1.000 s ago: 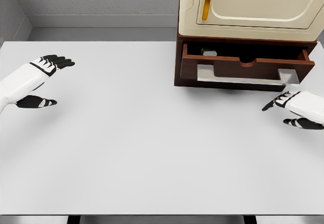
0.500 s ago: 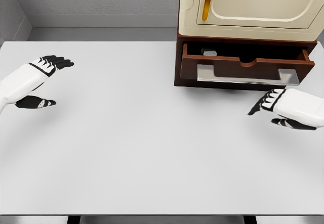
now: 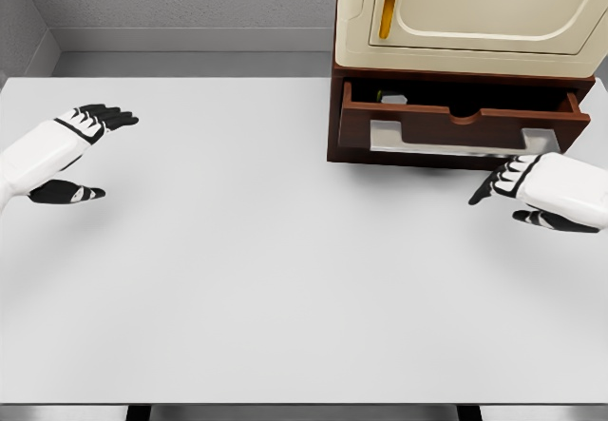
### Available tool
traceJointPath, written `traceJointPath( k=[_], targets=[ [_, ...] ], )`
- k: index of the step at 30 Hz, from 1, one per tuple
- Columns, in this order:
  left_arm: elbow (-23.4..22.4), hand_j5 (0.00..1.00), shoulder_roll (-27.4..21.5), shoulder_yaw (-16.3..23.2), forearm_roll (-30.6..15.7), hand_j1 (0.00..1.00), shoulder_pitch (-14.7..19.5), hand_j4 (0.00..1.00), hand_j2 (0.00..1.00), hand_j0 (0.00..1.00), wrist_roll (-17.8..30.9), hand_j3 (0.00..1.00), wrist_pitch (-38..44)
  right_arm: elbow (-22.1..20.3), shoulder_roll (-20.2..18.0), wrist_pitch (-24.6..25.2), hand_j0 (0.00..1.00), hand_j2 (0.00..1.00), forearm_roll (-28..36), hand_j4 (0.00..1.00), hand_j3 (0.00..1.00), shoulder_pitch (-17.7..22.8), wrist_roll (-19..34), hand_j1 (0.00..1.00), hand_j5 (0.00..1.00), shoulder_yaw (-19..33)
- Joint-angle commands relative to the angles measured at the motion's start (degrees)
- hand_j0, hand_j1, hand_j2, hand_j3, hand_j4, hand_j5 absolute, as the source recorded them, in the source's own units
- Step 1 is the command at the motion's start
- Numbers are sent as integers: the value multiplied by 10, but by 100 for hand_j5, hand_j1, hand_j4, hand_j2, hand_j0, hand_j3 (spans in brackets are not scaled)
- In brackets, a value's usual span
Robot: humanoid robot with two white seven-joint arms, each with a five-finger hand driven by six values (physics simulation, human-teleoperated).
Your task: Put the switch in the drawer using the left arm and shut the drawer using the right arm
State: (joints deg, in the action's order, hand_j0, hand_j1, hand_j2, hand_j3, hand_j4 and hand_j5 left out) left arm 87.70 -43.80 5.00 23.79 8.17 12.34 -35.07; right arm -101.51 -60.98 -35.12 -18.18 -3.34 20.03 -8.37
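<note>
Right hand (image 3: 518, 198) hovers just below the drawer (image 3: 456, 126) front, fingers loosely spread, holding nothing! To do this well, I'd say: square the palm flat on the front panel near its middle, then push straight back so it doesn't skew. Switch (image 3: 392, 98) sits inside at the back left, a small pale block, mostly hidden by the drawer wall. Left hand (image 3: 81, 145) hangs far off over the table (image 3: 237, 269), open, empty.

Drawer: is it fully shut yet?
No: the drawer stands pulled out from the cabinet, its inside showing, while the right hand hovers open just below its front.
</note>
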Motion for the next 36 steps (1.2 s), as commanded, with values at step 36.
traceJointPath(
  k=[36],
  targets=[
    [3, 100, -1, 0, -5, 100, 0, 100, 100, 100, 0, 100, 1, 13, 101, 1, 69, 69, -14, 69, 69, -36, 5, 69, 69, -7]
  ],
)
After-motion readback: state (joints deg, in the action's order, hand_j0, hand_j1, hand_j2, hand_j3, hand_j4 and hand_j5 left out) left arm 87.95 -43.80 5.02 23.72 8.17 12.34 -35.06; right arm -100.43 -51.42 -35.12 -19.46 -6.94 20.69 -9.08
